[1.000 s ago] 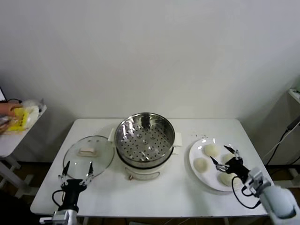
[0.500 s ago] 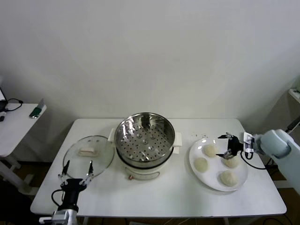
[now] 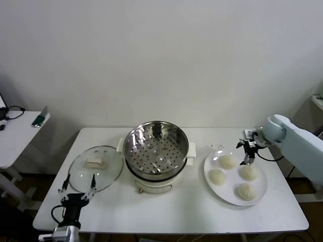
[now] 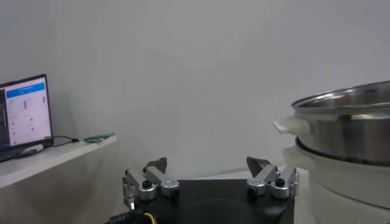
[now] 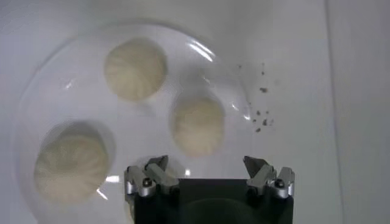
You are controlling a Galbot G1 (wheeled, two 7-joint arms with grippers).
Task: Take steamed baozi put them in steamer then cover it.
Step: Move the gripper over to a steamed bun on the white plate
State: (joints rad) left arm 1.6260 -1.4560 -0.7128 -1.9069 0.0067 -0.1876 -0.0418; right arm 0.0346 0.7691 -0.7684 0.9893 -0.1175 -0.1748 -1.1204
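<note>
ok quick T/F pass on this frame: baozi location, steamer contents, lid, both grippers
1. All four baozi sit on the white plate. True.
2. The steamer already holds one bun. False: its perforated tray is empty.
3. The lid covers the steamer. False: it lies on the table, on the steamer's left.
4. The right gripper is open above the plate. True.
5. The left gripper holds the lid. False: it is open, near the table's front edge.

A lab: bare white wall [image 3: 161, 55], side-desk monitor [image 4: 24, 115].
</note>
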